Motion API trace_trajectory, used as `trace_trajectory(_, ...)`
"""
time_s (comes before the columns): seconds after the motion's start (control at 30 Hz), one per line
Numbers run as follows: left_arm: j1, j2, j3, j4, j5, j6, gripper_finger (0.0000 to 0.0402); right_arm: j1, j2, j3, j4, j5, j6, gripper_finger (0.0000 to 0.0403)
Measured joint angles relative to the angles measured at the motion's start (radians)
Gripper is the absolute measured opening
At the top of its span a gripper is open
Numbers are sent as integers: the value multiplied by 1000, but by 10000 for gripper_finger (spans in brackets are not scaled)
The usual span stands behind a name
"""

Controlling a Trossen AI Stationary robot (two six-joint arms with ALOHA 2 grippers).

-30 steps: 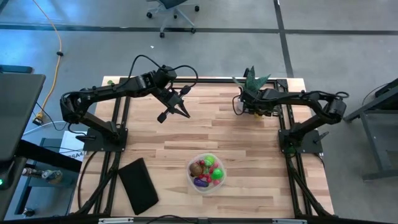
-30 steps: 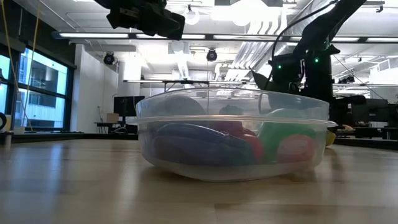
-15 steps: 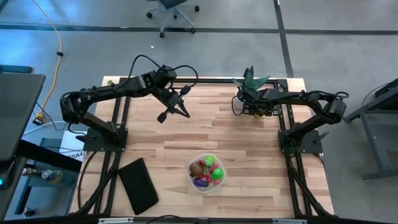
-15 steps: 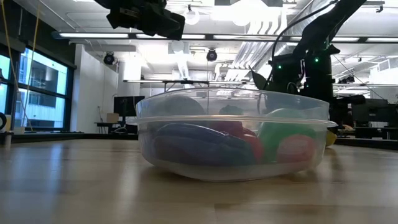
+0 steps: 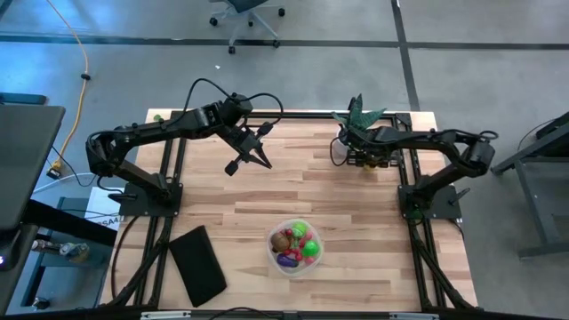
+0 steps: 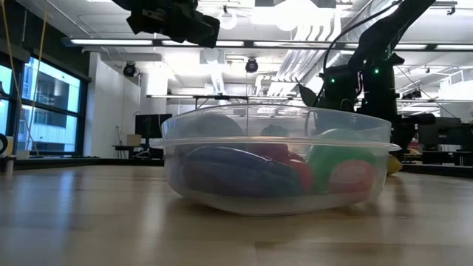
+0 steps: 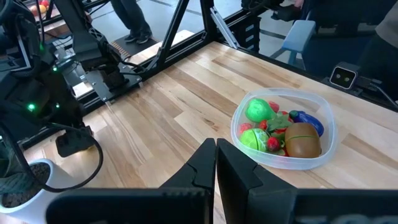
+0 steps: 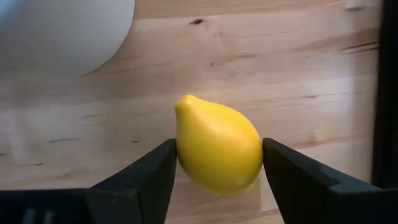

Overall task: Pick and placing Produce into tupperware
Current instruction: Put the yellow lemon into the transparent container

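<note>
Wooden table (image 5: 356,222) is seen with filled tupperware (image 5: 295,247) well apart from both pincers. Yellow lemon (image 8: 217,145) is pinched between the right gripper (image 8: 217,180) fingers beside a white pot (image 8: 62,31). Left gripper (image 5: 260,160) is held pressed together, nothing in it.

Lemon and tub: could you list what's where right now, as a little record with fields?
lemon: between the right gripper's jaws, near the white pot, far side of the table
right jaws: against both sides of the lemon
tub: near edge of the table, holds green, red, purple and brown produce
left gripper: shut, empty, above the table
black rectangle: near left corner
</note>
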Motion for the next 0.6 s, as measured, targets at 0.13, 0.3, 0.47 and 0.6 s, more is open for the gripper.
trace_trajectory(0.13, 0, 0, 0, 0, 0, 0, 5, 0, 28, -1, 15, -32, -3, 234)
trace_trajectory(0.3, 0, 0, 0, 0, 0, -3, 5, 5, 99, 2, 43, -50, -11, 237)
trace_trajectory(0.47, 0, 0, 0, 0, 0, -10, 5, 24, 103, 1, 54, -11, -12, 232)
trace_trajectory(0.6, 0, 0, 0, 0, 0, -10, 5, 24, 100, 2, 46, 3, -34, 232)
